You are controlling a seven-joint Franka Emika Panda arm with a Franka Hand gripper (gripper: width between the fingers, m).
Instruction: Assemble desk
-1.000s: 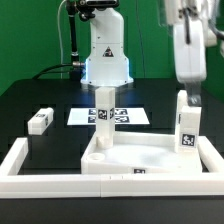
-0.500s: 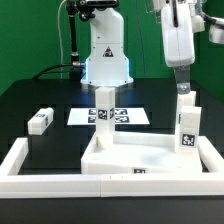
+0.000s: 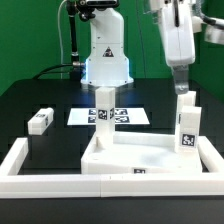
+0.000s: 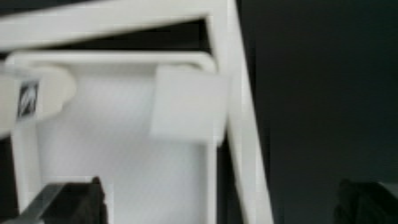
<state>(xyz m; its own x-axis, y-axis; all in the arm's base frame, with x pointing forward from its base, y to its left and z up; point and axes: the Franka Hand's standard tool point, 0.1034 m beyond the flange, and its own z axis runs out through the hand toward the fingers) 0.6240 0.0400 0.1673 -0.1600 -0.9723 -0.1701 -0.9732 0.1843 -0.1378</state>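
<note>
Hand: up over the far leg on the exterior view's right, the hand [image 3: 183, 83] hangs with its fingers apart, nothing between them, clear air above the leg's top.
Desk top: the top [image 3: 150, 158] lies rim-up like a shallow tray on the black bench [image 3: 35, 95], long axis running across the exterior view, inside the white border bars [image 3: 20, 160].
In the tray: three legs stand upright in its corners, long axes vertical; the rest of the floor is bare white.
Left leg: leg [image 3: 103, 108] rises at the top's far corner on the exterior view's left, tags facing the camera.
Right leg: leg [image 3: 186, 124] stands at the top's near corner on the exterior view's right, a tag low on its front face, in front of the leg below the hand.
Loose leg: a fourth leg [image 3: 40, 121] lies flat on the bench, well apart from the top, on the exterior view's left, outside the bars.
Marker board: marker board [image 3: 130, 116] lies flat just behind the top, partly hidden by the left leg.
Exterior only: the hand's whole height above the top, the loose leg, the marker board.
Wrist only: looking straight down, blurred; a leg's square end [image 4: 183, 102] beside the top's rim [image 4: 235, 120], a tagged piece [image 4: 32, 95] near it, dark fingertips [image 4: 71, 197] at the frame's edge.
</note>
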